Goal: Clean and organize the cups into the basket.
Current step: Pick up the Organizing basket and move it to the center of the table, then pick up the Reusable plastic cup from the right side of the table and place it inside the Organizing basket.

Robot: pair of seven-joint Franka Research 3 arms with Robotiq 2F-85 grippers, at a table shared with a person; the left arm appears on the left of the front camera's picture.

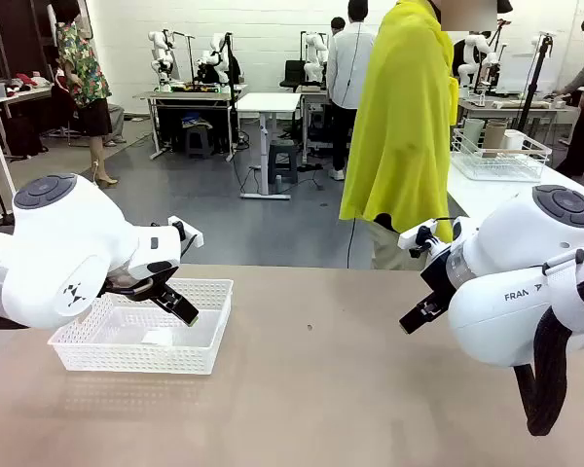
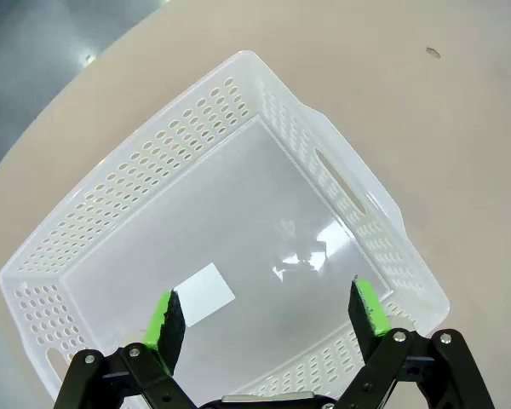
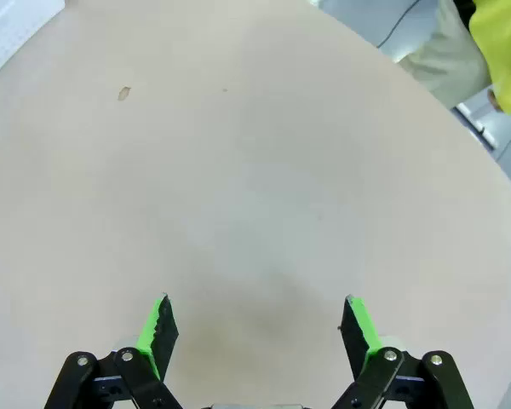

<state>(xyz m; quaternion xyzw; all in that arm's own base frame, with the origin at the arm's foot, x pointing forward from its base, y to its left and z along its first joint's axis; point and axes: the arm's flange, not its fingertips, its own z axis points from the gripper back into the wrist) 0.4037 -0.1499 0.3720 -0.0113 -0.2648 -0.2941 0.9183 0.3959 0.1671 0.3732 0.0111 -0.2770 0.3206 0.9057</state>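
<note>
The white mesh basket (image 1: 127,355) sits on the left part of the table, with only a white label on its floor. My left gripper (image 1: 178,306) hangs just above its near right part, open, with nothing between the green pads. In the left wrist view the basket (image 2: 153,162) lies straight below the open left gripper (image 2: 268,311). My right gripper (image 1: 416,316) is open over bare tabletop at the right, and the right wrist view shows it (image 3: 257,324) holding nothing. A few cups (image 1: 493,136), tan and pale, stand in a white wire rack on the side table at the back right.
A person in a yellow top (image 1: 399,126) stands at the far edge of the table, right of centre. The white wire rack (image 1: 496,165) rests on a separate white table behind my right arm. A small dark speck (image 1: 309,328) marks the tan tabletop.
</note>
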